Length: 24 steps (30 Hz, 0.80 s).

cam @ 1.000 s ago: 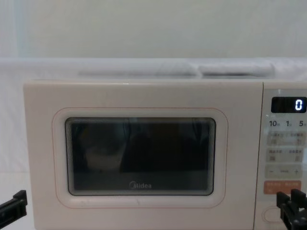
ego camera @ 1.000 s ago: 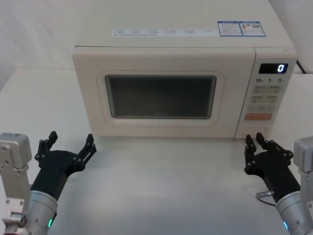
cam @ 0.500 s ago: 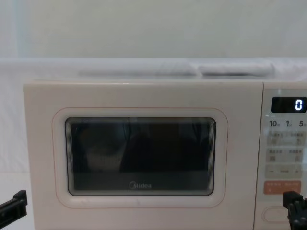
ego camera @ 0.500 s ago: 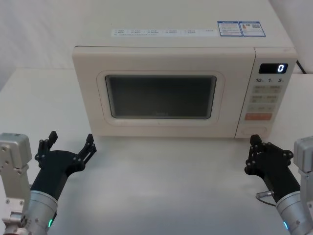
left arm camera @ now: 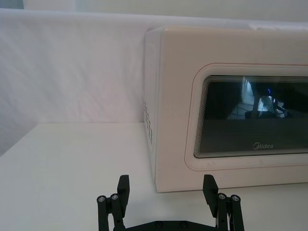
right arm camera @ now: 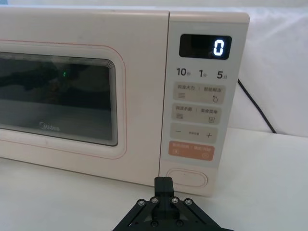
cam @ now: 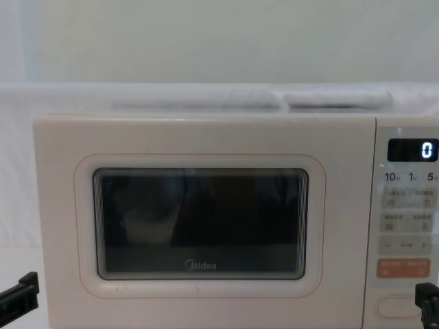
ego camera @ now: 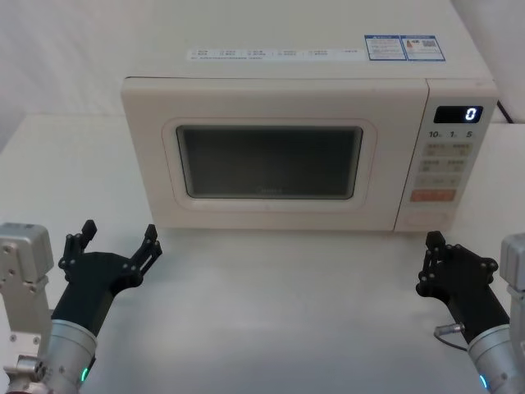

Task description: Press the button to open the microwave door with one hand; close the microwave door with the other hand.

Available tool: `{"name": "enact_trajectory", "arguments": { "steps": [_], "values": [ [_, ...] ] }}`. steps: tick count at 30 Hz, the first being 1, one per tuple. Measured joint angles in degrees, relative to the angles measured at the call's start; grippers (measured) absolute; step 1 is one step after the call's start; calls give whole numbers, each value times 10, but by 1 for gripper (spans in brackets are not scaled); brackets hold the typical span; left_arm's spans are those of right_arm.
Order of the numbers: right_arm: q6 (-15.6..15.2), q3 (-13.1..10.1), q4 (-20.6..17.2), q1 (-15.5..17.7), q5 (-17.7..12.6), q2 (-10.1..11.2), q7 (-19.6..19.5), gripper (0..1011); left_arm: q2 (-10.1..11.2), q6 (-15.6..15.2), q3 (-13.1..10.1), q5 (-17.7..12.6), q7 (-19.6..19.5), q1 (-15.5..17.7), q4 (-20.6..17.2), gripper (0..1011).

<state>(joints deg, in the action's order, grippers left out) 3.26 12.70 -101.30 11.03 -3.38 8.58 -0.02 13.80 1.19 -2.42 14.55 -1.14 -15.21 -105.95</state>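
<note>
the right gripper (right arm camera: 163,185), fingers pressed together, sits just in front of and below the horizontally elongated button (right arm camera: 186,177), while the spread left gripper (ego camera: 115,243) waits near the microwave door (ego camera: 271,209).

A staged test bench in a lab rather than a lived-in kitchen: a lone cream microwave (ego camera: 308,152) sits on a bare white desk (ego camera: 271,304), with plain white sheeting (left arm camera: 72,72) hung behind the microwave.

One microwave (ego camera: 303,148) stands on the table (ego camera: 271,304), with one door (ego camera: 271,156), one wide pill-shaped button (right arm camera: 187,177), one orange key (right arm camera: 191,150) and one digital display (ego camera: 458,114). Two black grippers: left (ego camera: 115,246), right (ego camera: 433,246).
</note>
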Motion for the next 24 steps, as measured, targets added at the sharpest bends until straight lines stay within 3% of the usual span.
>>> {"name": "enact_trajectory", "arguments": {
  "steps": [24],
  "values": [
    [-19,-25,85,-62,8,-35,50,0,0,0,0,0,0,0,0,1001]
  ]
}}
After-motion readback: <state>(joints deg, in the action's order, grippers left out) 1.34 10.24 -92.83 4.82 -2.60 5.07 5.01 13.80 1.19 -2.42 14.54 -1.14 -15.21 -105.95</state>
